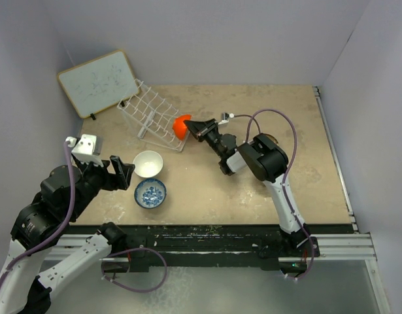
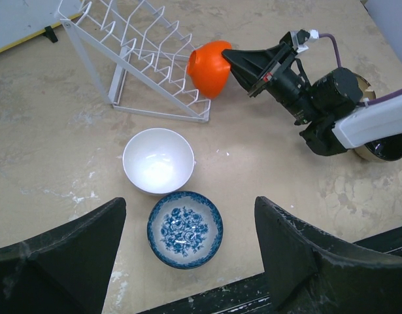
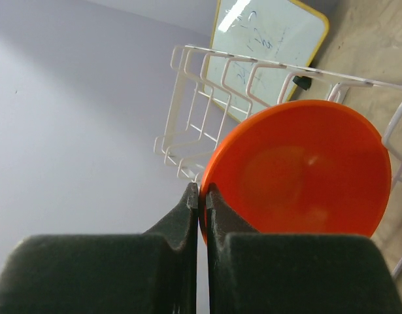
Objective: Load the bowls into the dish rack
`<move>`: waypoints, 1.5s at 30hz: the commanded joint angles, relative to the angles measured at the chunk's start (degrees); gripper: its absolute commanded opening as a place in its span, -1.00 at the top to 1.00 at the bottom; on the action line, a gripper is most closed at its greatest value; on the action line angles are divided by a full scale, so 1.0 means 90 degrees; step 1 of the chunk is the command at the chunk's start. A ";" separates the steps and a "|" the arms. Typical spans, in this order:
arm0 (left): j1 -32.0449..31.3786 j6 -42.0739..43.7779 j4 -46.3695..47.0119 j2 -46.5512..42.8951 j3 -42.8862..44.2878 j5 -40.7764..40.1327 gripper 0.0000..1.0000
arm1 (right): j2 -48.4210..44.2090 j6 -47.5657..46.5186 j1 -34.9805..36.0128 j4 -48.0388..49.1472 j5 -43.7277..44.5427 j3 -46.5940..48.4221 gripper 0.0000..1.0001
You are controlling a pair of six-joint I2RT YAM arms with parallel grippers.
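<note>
Right now it's the placing step for the orange bowl (image 1: 182, 125): right jaws clamped on its rim, bowl held on edge and off the desk (image 1: 305, 131), at the near right end of the dish rack (image 1: 148, 110)

Bowl looks touching or just beside the rack's end wires, can't tell which. It's not down in a slot yet, and I see no bowl seated in the rack

Left jaws apart, nothing between them, hovering on the rack's near side

Other bowls, all relative to the rack:
- white bowl (image 1: 148, 163) upright on the desk just in front of it
- blue patterned bowl (image 1: 150, 193) just beyond the white one, further from the rack, the two nearly touching
- at least one more dark bowl (image 2: 384, 147) well off to the rack's right, mostly hidden behind the right arm (image 1: 263, 160)

My read on the next move: line the orange bowl's edge up with a gap between two dividers, lower until the wires carry it, then release. Rim grip is thin and the bowl is glossy, so slip or a clip on the end wire is the risk

Left side seems placed to take the white bowl after that
</note>
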 commanded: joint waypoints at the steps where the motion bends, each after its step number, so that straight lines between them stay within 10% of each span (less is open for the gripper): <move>1: 0.0029 0.0166 0.0275 0.0076 0.0080 -0.0060 -0.66 | 0.0229 -0.0176 -0.0111 0.2034 -0.1046 0.0712 1.00; 21: 0.0031 0.0135 0.0583 0.0373 -0.0018 0.0144 -0.65 | -0.1058 -0.0317 -0.0022 0.2024 -0.1308 0.0126 1.00; 45: 0.0025 0.0158 0.0446 0.0345 0.0100 0.0155 -0.64 | 0.0020 0.0438 0.0372 0.2043 0.0092 0.0506 1.00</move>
